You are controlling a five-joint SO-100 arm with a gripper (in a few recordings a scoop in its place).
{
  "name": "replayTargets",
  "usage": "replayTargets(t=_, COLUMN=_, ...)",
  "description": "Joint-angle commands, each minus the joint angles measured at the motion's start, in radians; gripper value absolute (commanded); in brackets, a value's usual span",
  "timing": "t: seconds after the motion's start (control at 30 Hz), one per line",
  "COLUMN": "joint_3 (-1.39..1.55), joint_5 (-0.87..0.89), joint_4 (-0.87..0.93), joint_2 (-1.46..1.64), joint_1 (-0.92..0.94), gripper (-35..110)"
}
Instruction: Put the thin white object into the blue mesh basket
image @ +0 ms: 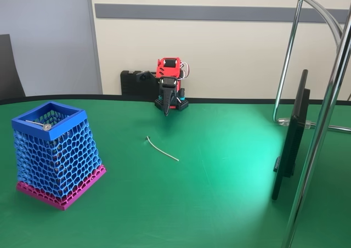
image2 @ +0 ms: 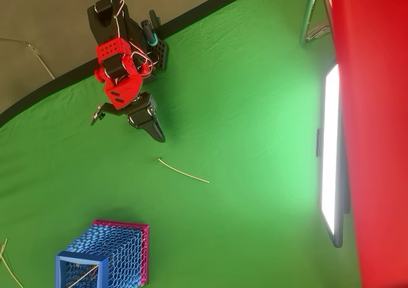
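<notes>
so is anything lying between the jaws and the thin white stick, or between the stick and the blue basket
Nothing visible. Bare green table lies between the gripper and the thin white stick, and between the stick and the blue basket, which stands apart with its open top up.

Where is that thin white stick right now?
The thin white object lies on the green table, in the fixed view right of the blue mesh basket and in front of the gripper.

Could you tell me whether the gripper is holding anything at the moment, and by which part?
Nothing is held. The black gripper hangs apart from the thin white wire-like stick, which lies flat on the green table.
</notes>
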Motion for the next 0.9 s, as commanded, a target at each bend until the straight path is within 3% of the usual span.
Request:
replayTargets(t=0.0, joint_3=0.0, joint_5=-0.009, joint_4=0.008, joint_2=0.008, joint_1=-0.009, gripper=1)
replayTargets(t=0.87, joint_3=0.005, joint_5=-0.003, joint_4=-0.003, joint_2=0.008, joint_1=-0.008, gripper=1)
